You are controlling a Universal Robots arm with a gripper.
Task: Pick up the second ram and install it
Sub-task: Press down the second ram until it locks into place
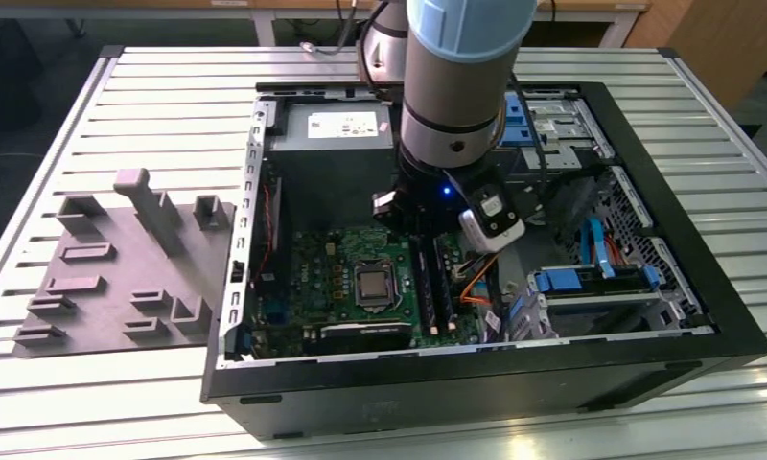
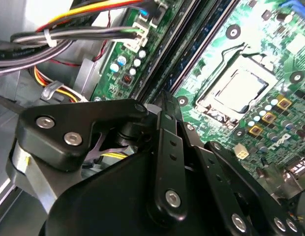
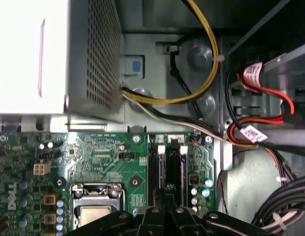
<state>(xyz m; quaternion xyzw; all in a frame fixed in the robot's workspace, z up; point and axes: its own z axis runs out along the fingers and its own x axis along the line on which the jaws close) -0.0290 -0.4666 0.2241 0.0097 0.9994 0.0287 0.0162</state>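
My gripper point(image 1: 425, 240) is down inside the open computer case point(image 1: 690, 331), over the far end of the black memory slots. Its fingers are shut together, and the tips point(image 3: 165, 192) sit on top of a slim dark stick standing in a slot, the second ram point(image 3: 161, 162). In the second wrist view the gripper point(image 2: 166, 101) points along the same dark stick point(image 2: 192, 59), which runs beside the processor socket point(image 2: 238, 88). A further stick with a bluish edge point(image 3: 182, 167) stands in a neighbouring slot. From the exterior view the arm's wrist hides the fingertips.
The grey power supply box point(image 1: 326, 134) sits just behind the gripper. Yellow, black and red cables point(image 3: 206, 73) hang beside the slots, and an orange cable point(image 1: 476, 287) lies near the drive bays point(image 1: 589, 283). A grey moulded tray point(image 1: 115, 259) lies on the slatted table at the exterior view's left.
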